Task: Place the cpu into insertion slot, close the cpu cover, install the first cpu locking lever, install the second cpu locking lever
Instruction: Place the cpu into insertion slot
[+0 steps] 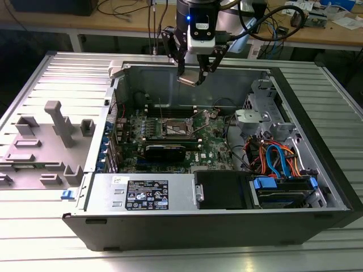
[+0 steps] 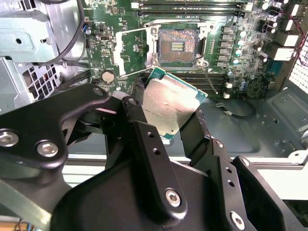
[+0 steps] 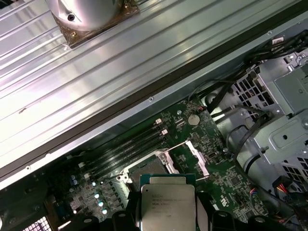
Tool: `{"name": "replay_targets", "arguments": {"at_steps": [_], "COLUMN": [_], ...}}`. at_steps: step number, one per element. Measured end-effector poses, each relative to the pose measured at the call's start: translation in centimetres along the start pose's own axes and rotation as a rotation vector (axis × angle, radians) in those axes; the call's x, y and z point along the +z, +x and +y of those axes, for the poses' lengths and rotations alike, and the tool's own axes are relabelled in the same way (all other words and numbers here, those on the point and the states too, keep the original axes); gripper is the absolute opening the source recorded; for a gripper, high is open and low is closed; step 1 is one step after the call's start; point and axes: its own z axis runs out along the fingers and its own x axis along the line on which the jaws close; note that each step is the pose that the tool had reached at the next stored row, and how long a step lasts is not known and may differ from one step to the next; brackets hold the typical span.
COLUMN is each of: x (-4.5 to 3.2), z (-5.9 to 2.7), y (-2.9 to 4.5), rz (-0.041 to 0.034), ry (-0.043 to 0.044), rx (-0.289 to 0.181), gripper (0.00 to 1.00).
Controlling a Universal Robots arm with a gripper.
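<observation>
We see the gripper (image 1: pixel 189 80) clamped on the cpu (image 1: pixel 186 81). Its two black fingers (image 2: pixel 139 113) press on opposite edges of the chip, parted only as wide as the chip itself. The cpu hangs tilted in the air, well above the insertion slot (image 2: pixel 178 45) and touching nothing else. The slot lies bare, its contacts showing, and the cpu cover (image 2: pixel 119 50) is swung off it to one side.

The computer case (image 1: pixel 187 229) lies on the bench (image 1: pixel 68 73), across the exterior view's centre and right, with the motherboard (image 1: pixel 212 144) in it and the insertion slot (image 1: pixel 177 127) near mid-frame. The cpu (image 1: pixel 186 80) sits between the fingers (image 1: pixel 207 68) in the upper centre, above the slot and apart from it.
</observation>
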Motion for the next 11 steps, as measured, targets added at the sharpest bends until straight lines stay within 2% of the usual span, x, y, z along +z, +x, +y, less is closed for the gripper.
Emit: {"name": "replay_targets", "arguments": {"at_steps": [6, 11], "x": [0.01, 0.01], "z": [0.0, 0.0], "y": [0.0, 0.0], "rz": [-0.0037, -0.0053], "ry": [-0.0008, -0.0011], "rx": [0.043, 0.061], "gripper": [0.54, 0.54]}}
